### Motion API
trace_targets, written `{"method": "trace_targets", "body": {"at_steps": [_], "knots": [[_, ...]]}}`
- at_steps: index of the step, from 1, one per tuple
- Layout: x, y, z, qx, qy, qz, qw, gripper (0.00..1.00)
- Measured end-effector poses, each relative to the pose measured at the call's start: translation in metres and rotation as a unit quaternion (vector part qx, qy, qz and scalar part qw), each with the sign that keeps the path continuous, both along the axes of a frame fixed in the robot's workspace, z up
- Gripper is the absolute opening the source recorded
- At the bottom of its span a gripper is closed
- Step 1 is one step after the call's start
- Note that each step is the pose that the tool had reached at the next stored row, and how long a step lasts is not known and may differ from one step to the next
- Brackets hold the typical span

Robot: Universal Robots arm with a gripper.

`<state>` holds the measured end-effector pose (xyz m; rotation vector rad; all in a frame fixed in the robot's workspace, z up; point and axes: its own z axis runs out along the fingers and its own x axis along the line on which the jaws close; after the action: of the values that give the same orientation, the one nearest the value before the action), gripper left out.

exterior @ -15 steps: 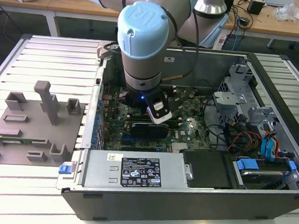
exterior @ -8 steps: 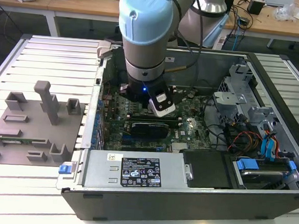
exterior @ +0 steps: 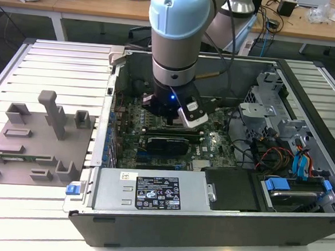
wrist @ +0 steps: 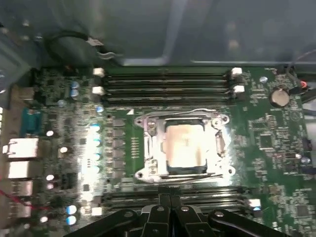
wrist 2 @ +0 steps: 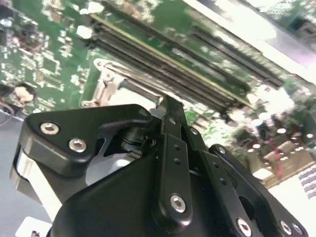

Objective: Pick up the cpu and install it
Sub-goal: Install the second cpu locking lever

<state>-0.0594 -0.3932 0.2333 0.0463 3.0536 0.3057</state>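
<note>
One cpu (wrist: pixel 185 147) (in socket (wrist: pixel 148 148))

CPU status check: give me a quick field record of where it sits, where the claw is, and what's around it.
cpu: silvery square seated inside the socket frame
socket frame: metal bracket around the cpu, on the green motherboard
claw: beside the socket, over the memory slots, fingers together, holding nothing
arm: reaching down into the open computer case

I've got the gripper (wrist 2: pixel 168 106) black and close in the second wrist view, fingers pressed together, over the green motherboard (wrist 2: pixel 44 59), near the memory slots (wrist 2: pixel 163 59) and a metal socket bracket (wrist 2: pixel 106 86).
</note>
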Motion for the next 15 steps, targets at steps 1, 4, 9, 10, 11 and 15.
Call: {"method": "trace_targets", "body": {"at_steps": [1, 4, 9, 10, 11, 15], "knots": [[0.0024, 0.0038, 0.0000, -0.0002, 0.0001, 0.000, 1.0000, 0.11], [0.0082, 0.0165, 0.0000, -0.0010, 0.0000, 0.000, 1.0000, 0.11], [0.0249, 0.0316, 0.0000, -0.0251, 0.0014, 0.000, 0.9997, 0.11], [0.0250, 0.0350, 0.0001, -0.0304, 0.0017, 0.000, 0.9995, 0.11], [0.0250, 0.0401, 0.0000, -0.0343, 0.0017, 0.000, 0.9994, 0.11], [0.0250, 0.0473, -0.0003, -0.0531, 0.0023, 0.000, 0.9986, 0.11]]}}
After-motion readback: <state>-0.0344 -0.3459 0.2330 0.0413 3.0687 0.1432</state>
